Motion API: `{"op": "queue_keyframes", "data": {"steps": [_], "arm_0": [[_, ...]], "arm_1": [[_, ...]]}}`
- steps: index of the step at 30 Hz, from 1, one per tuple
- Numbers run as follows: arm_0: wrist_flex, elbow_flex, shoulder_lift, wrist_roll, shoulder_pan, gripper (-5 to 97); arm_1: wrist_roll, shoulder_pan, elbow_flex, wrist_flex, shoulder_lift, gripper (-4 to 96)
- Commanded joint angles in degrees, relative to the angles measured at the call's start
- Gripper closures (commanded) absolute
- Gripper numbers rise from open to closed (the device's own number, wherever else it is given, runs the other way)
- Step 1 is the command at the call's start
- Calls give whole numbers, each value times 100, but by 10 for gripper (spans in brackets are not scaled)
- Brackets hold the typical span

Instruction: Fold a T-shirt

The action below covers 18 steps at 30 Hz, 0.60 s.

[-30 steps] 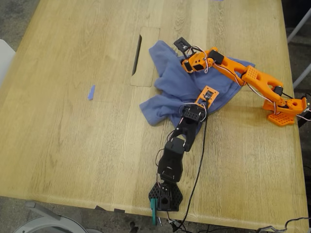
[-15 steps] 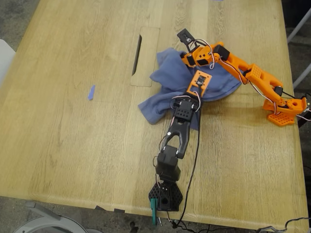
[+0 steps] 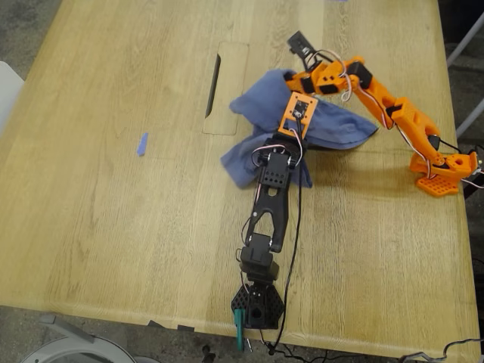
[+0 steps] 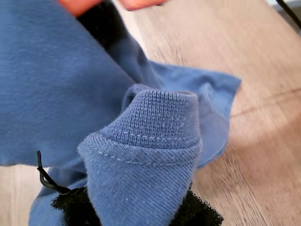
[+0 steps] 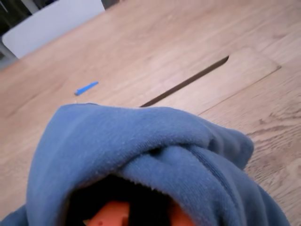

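Holding the T-shirt bunched with both: my first gripper and my second gripper each have fingers clamped on cloth. It lies crumpled between them on the table, running toward the exterior view's right, so neither arm's really nearer.

The T-shirt lies bunched, so its chest print and lettering cannot be seen in any view. In the first wrist view, cloth drapes over my first gripper, hiding how its jaws stand. In the second wrist view, only an orange sliver of my second gripper shows under the folds. At 12 o'clock in the first wrist view, blurred orange parts are cut off.
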Motion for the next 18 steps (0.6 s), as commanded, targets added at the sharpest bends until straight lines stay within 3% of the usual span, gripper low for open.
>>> {"op": "queue_keyframes", "data": {"steps": [1,18], "arm_0": [[9,-967,1063,26,-202,918],[387,-1160,2320,70,-677,918]], "arm_1": [[-70,-62,-299,-26,694,915],[-53,-237,-299,-633,1424,914]]}}
